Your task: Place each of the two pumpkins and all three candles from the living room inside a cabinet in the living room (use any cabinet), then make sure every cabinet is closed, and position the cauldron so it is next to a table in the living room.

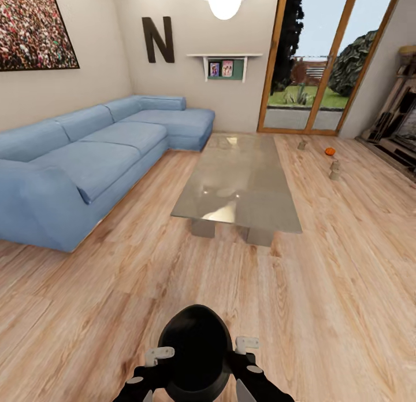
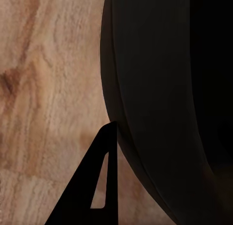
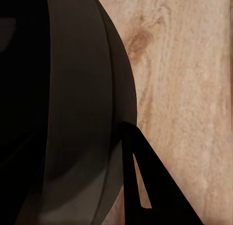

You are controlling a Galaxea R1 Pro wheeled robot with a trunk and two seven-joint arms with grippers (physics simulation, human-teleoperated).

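I hold the black cauldron point(image 1: 195, 356) low in front of me, above the wood floor. My left gripper point(image 1: 163, 368) and right gripper point(image 1: 234, 364) clamp its opposite sides. In each wrist view one dark finger point(image 2: 92, 186) point(image 3: 145, 179) lies against the cauldron's outer wall point(image 2: 160, 103) point(image 3: 73, 113); the other finger is hidden. The grey shiny table point(image 1: 240, 182) stands ahead of me. Beyond its far right corner, one orange pumpkin point(image 1: 330, 151) lies on the floor among three grey-tan candles point(image 1: 302, 143) point(image 1: 335, 169). The cabinet is out of view.
A long blue corner sofa point(image 1: 86, 165) runs along the left wall. Glass doors point(image 1: 323, 61) fill the far wall on the right, and an ornate fireplace point(image 1: 401, 124) stands at the right edge. Open floor point(image 1: 346, 263) lies on both sides of the table.
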